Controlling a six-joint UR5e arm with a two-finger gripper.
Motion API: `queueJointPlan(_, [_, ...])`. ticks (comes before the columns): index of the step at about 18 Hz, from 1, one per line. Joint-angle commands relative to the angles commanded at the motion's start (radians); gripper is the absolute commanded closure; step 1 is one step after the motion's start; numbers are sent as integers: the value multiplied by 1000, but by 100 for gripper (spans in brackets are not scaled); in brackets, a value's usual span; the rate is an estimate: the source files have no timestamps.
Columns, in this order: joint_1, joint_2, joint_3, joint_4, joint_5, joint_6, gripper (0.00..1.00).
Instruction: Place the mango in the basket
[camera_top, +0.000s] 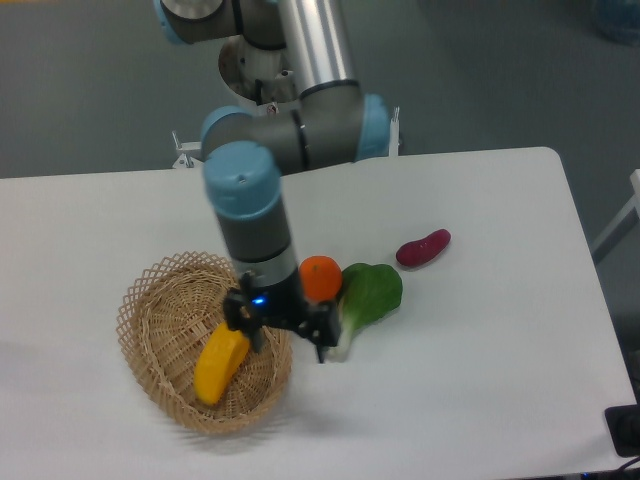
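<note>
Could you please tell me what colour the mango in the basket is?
The mango is yellow-orange, seen best in the fixed camera view.

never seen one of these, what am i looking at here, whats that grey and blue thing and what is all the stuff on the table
That grey and blue thing is a robot arm. One fixed camera looks down on a white table. At the arm's lower end is its black two-finger gripper, fingers spread, holding nothing. Beside one finger, a smooth yellow-orange mango lies inside an oval tan wicker basket. Right of the basket sit a round orange citrus, a green leafy vegetable with a white stem and a small purple-red oblong piece.
</note>
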Motion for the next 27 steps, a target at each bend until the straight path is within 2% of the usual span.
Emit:
queueJointPlan(2, [46, 15, 2, -35, -3, 57, 0])
queueJointPlan(5, [126, 34, 0, -41, -58, 81, 0])
queueJointPlan(10, [239, 55, -17, -51, -115, 250, 0])
queueJointPlan(13, [285, 66, -17, -95, -126, 315, 0])
queueJointPlan(27, [290, 80, -18, -97, -115, 319, 0])
